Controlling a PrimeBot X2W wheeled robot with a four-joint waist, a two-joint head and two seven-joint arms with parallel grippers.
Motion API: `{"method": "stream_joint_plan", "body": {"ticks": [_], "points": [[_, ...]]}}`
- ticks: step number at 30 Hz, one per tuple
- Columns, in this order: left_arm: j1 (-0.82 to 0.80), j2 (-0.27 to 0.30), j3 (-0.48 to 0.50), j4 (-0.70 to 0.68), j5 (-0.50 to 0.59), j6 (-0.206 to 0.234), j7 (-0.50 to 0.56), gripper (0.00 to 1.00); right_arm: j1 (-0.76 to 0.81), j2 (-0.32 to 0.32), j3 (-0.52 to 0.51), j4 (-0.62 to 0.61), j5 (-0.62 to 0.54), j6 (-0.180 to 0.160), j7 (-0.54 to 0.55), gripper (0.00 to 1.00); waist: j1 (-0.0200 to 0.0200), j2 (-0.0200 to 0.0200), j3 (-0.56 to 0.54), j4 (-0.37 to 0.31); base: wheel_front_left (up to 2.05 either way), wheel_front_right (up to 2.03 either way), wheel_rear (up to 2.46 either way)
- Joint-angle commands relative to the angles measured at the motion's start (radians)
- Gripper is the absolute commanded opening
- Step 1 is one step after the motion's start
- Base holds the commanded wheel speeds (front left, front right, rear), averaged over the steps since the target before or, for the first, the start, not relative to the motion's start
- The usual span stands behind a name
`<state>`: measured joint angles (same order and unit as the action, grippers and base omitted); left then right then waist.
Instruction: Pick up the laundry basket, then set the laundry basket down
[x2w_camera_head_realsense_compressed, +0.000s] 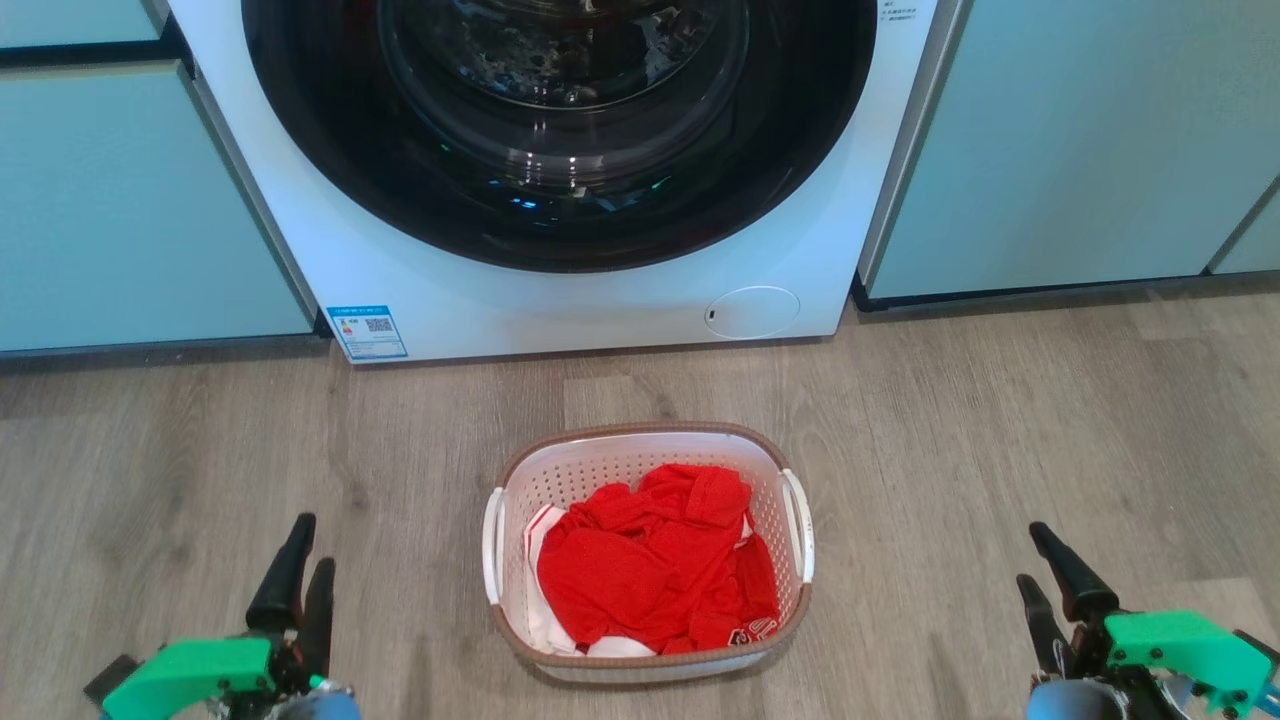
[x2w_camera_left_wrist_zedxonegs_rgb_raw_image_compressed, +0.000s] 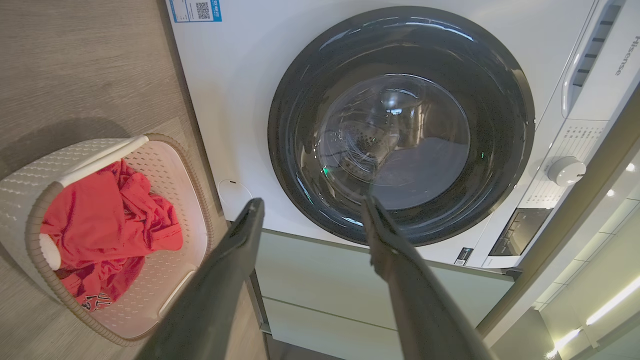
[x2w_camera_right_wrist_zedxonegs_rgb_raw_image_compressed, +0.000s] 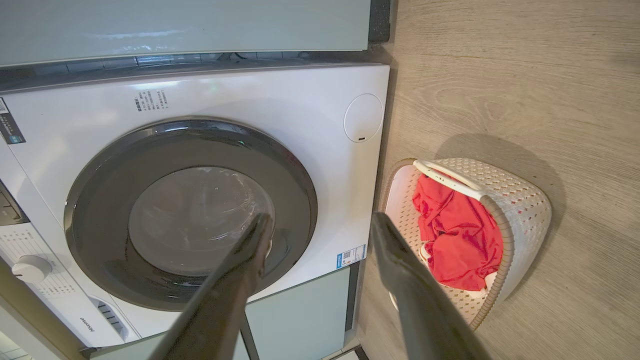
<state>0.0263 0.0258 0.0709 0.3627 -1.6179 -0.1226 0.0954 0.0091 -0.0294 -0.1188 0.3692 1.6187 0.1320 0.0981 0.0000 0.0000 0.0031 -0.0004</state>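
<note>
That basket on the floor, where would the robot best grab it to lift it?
By its white side handles. The basket sits between the two open hands, so the left hand takes the left handle from its side, the right hand the right handle. Each bar stands off the rim, leaving a gap for a finger; lifting both sides should keep it level.

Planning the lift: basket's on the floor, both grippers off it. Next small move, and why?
Probably move both inward toward the side handles: the small white perforated plastic basket with a brown rim sits on the wood floor between the open left gripper and open right gripper, neither touching it.
</note>
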Motion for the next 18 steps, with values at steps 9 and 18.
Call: {"method": "stream_joint_plan", "body": {"ticks": [9,18], "points": [[-0.052,0.009,-0.012,-0.057,0.034,-0.001,-0.028,1.00,-0.046,-0.006,0.021,-0.043,-0.039,0.000,-0.032,1.00,0.0000,0.0000,0.001,-0.002,0.00,0.00,0.00],[-0.056,0.010,-0.016,-0.091,0.106,0.009,-0.054,1.00,-0.053,-0.007,0.027,-0.071,-0.134,0.000,-0.058,1.00,0.0000,0.0000,0.003,-0.004,0.00,0.00,0.00]]}}
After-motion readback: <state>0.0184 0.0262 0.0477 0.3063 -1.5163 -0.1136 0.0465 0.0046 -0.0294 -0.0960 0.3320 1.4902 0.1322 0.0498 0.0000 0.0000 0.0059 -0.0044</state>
